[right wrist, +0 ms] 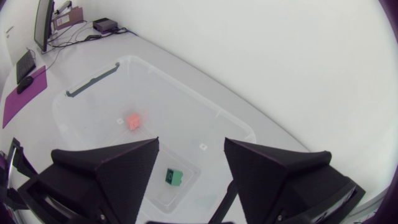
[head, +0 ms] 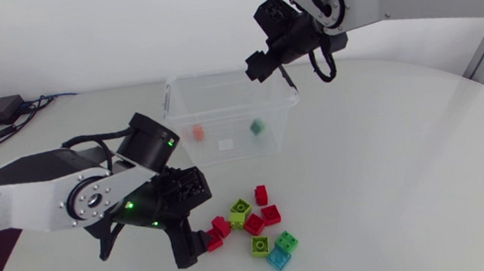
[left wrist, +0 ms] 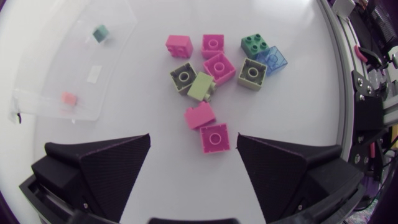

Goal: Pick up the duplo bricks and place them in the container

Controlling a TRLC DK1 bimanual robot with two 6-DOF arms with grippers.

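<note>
White tabletop (head: pixel 414 179) carries a cluster of small hard-plastic duplo bricks (head: pixel 257 221), red, lime, green and clear blue, near the clear plastic container (head: pixel 230 109), where an orange and a green one lie. They should be light, rigid and slick, best pinched across two flat side walls; my left gripper (left wrist: pixel 194 140) gapes wide and empty, the nearest red square brick (left wrist: pixel 215 137) untouched between its fingertips, while my right gripper (right wrist: pixel 191 142) hangs open and empty above the container. No writing is legible.

Clear plastic container (head: pixel 232 112) upright, reddish brick (head: pixel 197 133) and green brick (head: pixel 258 127) inside, about ten loose bricks (head: pixel 255 225) clustered nearby
</note>
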